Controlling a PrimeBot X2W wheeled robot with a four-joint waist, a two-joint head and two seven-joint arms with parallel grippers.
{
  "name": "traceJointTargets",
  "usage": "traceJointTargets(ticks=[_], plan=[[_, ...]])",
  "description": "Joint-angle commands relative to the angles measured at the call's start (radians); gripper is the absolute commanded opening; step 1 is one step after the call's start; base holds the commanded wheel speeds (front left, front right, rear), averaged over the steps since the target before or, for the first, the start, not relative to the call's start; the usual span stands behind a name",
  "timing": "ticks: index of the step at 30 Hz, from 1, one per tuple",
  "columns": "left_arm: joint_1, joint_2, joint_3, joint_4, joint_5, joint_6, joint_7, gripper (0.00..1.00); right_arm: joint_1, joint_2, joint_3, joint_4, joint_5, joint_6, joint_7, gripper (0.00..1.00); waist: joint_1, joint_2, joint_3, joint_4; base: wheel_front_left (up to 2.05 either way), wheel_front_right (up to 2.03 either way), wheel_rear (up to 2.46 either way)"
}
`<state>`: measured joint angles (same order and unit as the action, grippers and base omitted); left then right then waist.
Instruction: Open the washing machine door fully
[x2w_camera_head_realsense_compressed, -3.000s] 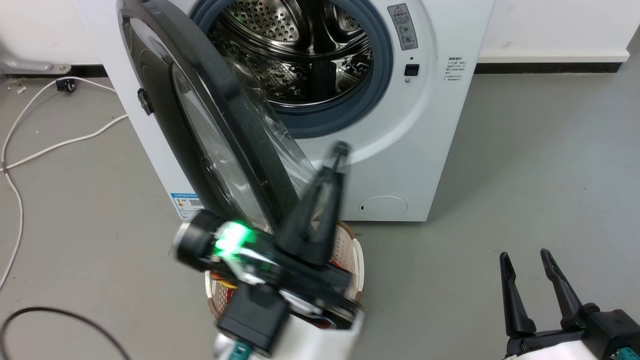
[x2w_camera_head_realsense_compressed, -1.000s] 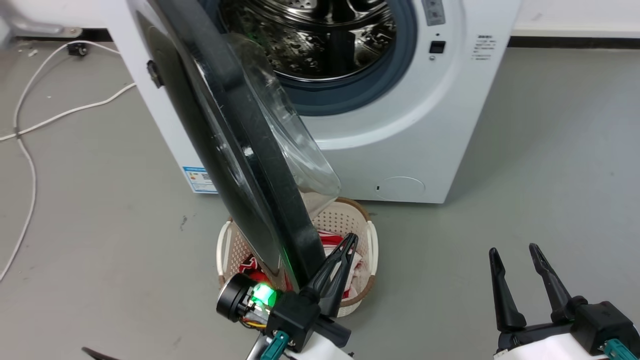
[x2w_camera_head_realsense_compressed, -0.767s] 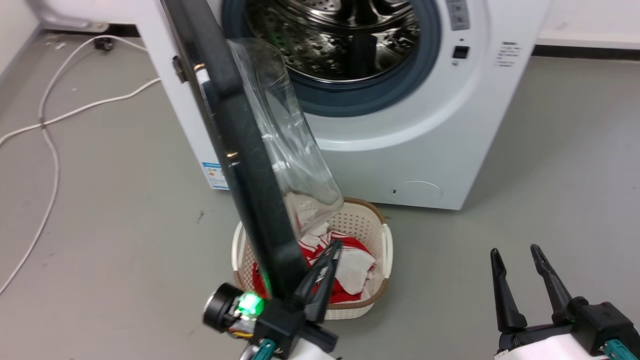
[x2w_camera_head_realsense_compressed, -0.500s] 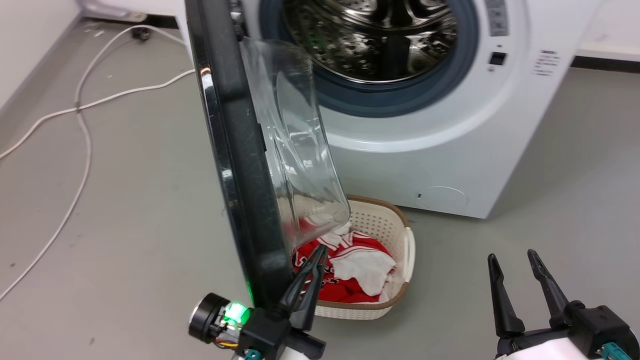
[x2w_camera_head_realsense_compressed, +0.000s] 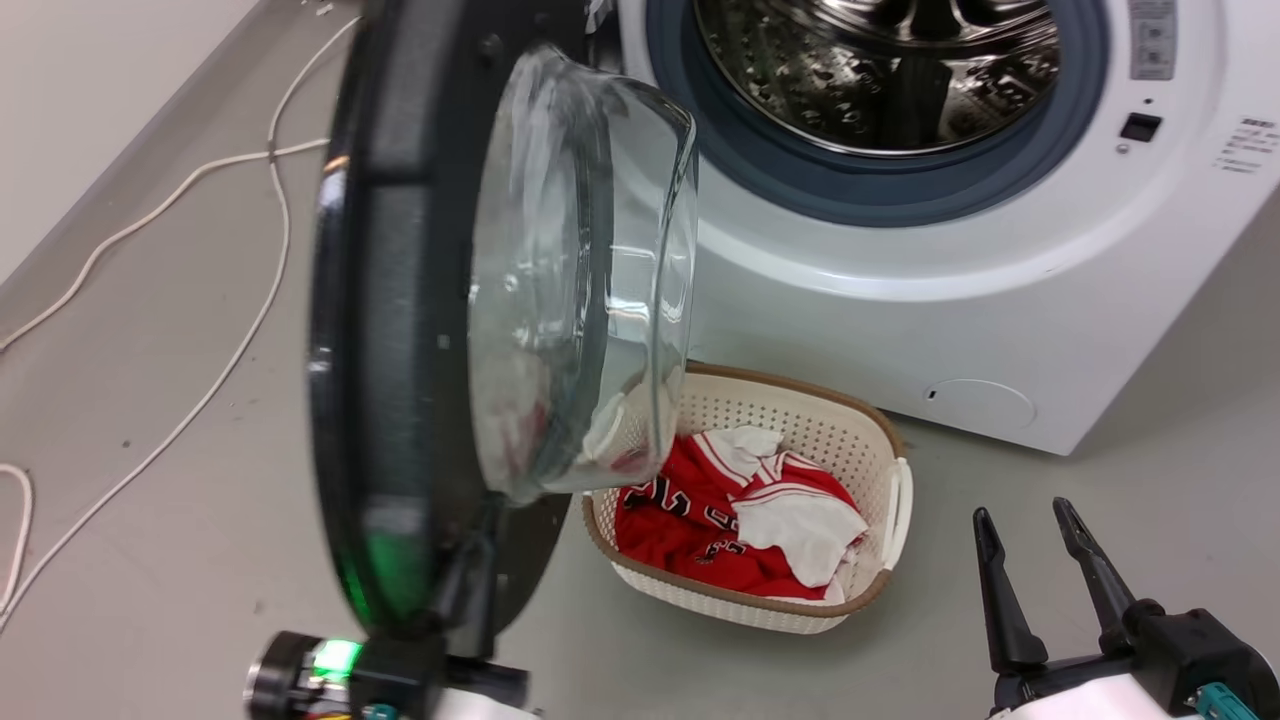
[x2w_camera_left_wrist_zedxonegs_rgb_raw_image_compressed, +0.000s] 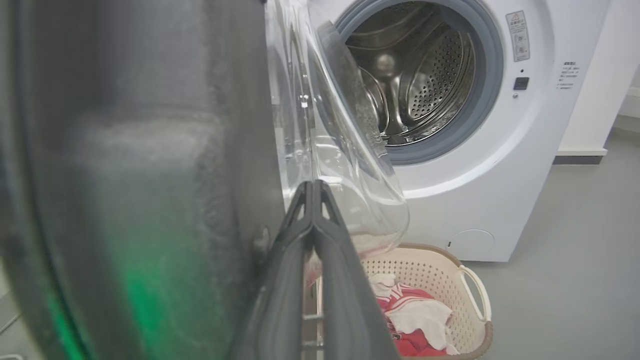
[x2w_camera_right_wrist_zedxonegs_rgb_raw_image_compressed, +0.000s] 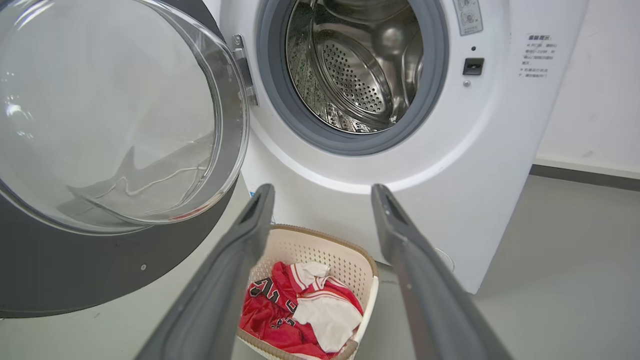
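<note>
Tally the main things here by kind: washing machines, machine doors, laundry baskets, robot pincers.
washing machine: 1
washing machine door: 1
laundry basket: 1
pincers: 2 (left pincer, right pincer)
total: 5

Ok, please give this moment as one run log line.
large round black-rimmed washing machine door, clear glass bowl: open wide | left gripper: shut, by its inner face | right gripper: open, empty

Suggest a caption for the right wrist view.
Jaws open, the right gripper looks over a basket of red-and-white clothes toward the washing machine door swung wide.
</note>
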<state>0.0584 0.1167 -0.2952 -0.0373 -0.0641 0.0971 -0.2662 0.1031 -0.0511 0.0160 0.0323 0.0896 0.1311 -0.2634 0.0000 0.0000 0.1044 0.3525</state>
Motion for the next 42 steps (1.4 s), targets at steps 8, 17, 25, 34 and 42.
traceJointTargets(ticks=[8,17,25,34,42], plan=[[0.024,0.027,0.172,-0.035,-0.041,0.036,0.003,0.00,-0.022,0.002,-0.003,-0.001,-0.020,-0.001,-0.002,1.00,0.0000,0.0000,0.042,0.025,0.00,0.00,0.00],[-0.005,-0.010,0.366,-0.036,-0.091,0.058,0.003,0.00,-0.048,0.001,-0.007,-0.003,-0.042,-0.001,-0.002,1.00,0.0000,0.0000,0.095,0.017,0.00,0.00,0.00],[-0.085,-0.021,0.532,0.010,-0.108,0.029,0.003,0.00,-0.070,0.001,-0.006,-0.001,-0.060,-0.001,-0.002,1.00,0.0000,0.0000,0.126,-0.001,0.00,0.00,0.00],[-0.194,0.001,0.666,0.118,-0.100,-0.027,0.003,0.00,-0.091,-0.007,-0.004,0.000,-0.081,-0.001,-0.002,1.00,0.0000,0.0000,0.156,-0.029,0.00,0.00,0.00],[-0.282,0.022,0.792,0.239,-0.098,-0.064,0.003,0.00,-0.106,-0.009,-0.007,-0.002,-0.081,-0.001,-0.002,1.00,0.0000,0.0000,0.175,-0.056,0.00,0.00,0.00]])
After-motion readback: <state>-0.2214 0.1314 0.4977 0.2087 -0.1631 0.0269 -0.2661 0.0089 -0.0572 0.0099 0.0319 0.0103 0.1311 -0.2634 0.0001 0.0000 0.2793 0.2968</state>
